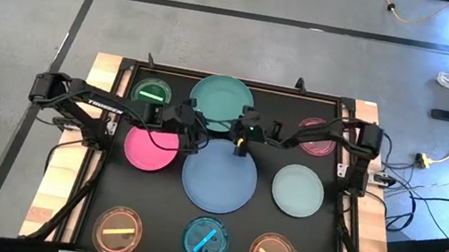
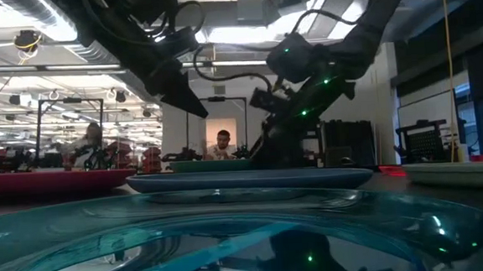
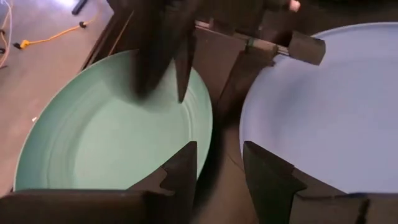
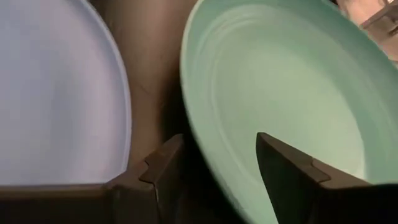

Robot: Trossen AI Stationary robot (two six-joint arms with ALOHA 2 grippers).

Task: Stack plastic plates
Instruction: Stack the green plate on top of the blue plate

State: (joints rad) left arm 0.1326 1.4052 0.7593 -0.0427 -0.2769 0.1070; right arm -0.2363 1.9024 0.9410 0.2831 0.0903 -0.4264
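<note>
Right up front in the low view sits a see-through blue plate (image 2: 231, 237), nearest of the bunch. Between both grippers lie the teal plate (image 1: 222, 98) and the big blue plate (image 1: 219, 177), almost touching. Right gripper (image 4: 214, 165) is open, one finger over the teal plate's rim and the other in the gap. Left gripper (image 3: 219, 163) is open too, hovering over that same gap. I'd guess these plates are light, stiff and slick, so pinching the raised rim is the only real hold. Pink plate (image 1: 151, 148) sits to the left of the left gripper.
</note>
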